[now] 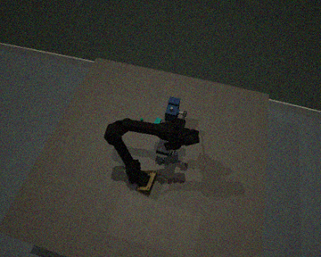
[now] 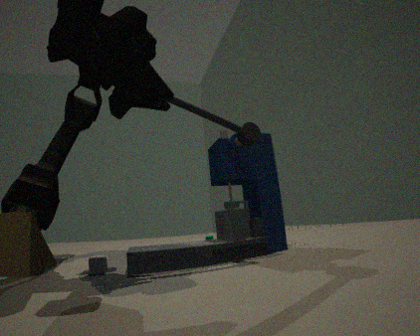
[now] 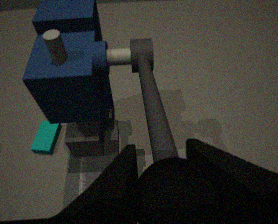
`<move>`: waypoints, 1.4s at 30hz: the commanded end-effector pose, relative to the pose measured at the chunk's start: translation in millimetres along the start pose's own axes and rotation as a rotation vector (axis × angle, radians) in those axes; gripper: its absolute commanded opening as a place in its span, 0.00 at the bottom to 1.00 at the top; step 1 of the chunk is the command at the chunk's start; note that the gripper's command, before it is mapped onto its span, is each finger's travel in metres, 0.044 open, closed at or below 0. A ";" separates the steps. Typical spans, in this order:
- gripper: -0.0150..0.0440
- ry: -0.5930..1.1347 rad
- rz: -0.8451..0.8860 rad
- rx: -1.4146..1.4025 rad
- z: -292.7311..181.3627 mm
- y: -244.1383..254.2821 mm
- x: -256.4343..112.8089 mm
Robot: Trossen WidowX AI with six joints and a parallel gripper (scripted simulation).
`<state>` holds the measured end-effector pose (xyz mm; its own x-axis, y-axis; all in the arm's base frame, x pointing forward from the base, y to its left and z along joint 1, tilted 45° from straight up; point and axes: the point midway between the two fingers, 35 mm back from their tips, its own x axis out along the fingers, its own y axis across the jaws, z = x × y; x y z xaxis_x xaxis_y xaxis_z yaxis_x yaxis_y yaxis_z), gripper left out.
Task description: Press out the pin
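Our black angular fingers (image 2: 141,101) pinch the long dark cylindrical lever (image 2: 205,114) (image 3: 157,110), presumably for leverage; beyond them, the grey rectangular block (image 2: 232,224) (image 3: 92,139) sits beneath the press head, ready for pressing.

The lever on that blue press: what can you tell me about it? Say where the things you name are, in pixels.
The lever (image 2: 206,114) (image 3: 159,111) is a straight, slim, dark grey rod, perhaps metal. One end meets a round dark hub (image 2: 249,133) (image 3: 142,55) on a pale shaft at the side of the blue press (image 2: 273,194) (image 3: 65,95). From there it slopes upward to the gripper (image 3: 161,157), whose fingers are closed on its far end.
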<state>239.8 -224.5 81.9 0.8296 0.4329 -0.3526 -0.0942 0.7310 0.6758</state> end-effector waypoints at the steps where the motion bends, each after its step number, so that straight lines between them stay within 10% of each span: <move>1: 0.25 0.030 -0.002 0.021 -12.9 0.2 3.7; 42: 0.25 0.030 -0.002 0.021 -30.3 0.4 10.5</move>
<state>234.4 -212.5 68.5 0.8316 0.4306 -0.3507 -0.0939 0.7315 0.6754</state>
